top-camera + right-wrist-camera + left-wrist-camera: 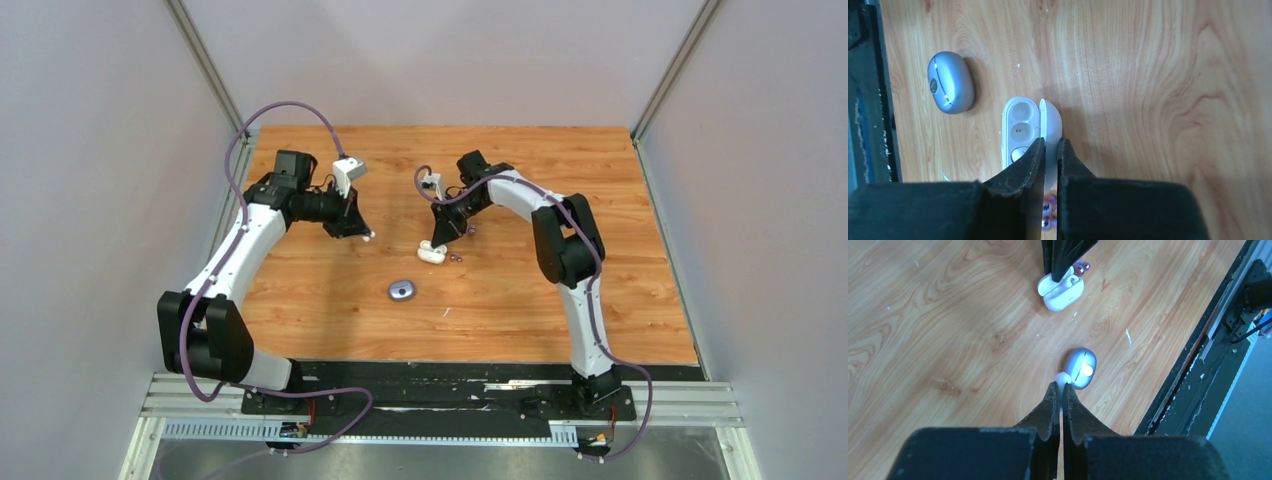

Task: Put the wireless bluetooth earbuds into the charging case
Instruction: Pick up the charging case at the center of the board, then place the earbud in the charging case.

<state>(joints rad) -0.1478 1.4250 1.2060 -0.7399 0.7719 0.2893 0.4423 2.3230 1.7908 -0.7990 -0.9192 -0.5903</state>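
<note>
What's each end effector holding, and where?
Right end effector: open white plastic charging case, pinched by its raised lid. Left end effector: apparently a tiny glossy white earbud at its tip.

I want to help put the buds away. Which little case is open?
The white case: its lid stands up and you can see the sockets inside. The silver-blue case beside it is shut.

right pincer [1050,143] clamps the white case lid [1052,119].
</note>
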